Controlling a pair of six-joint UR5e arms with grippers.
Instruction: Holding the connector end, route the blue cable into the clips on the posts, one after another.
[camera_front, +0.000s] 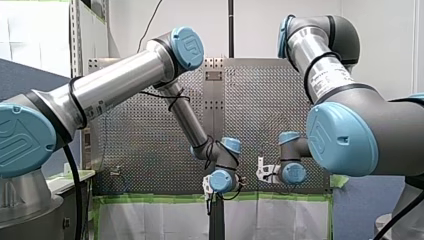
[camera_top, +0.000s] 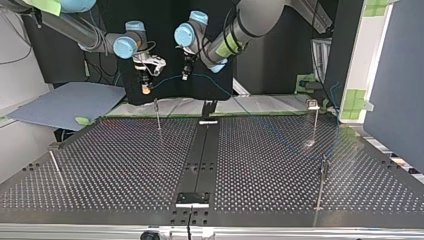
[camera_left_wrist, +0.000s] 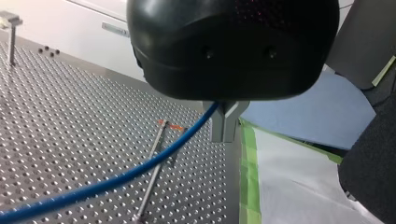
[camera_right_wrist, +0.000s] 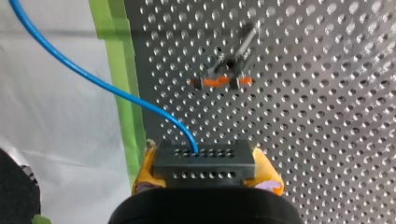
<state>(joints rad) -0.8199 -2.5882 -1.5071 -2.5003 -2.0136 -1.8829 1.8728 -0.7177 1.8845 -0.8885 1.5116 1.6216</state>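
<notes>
Holding the connector (camera_right_wrist: 205, 156) by its two ends, your right gripper (camera_right_wrist: 207, 170) has its yellow pads clamped on it above the perforated table (camera_right_wrist: 327, 140). The blue cable (camera_right_wrist: 93, 79) leaves the block's face and arcs off to your left gripper (camera_left_wrist: 224, 123), whose metal fingers are closed together on it. The nearest clip (camera_right_wrist: 223, 82), orange, on its post (camera_right_wrist: 245, 39), lies straight ahead of the right fingers with its bar parallel to the connector's long axis. The right arm is judged the nearer, and the cable runs to one side of the clip, not yet seated.

My left hand (camera_left_wrist: 224, 122) and my right hand (camera_right_wrist: 205, 164) closed, side by side, pointing down.
</notes>
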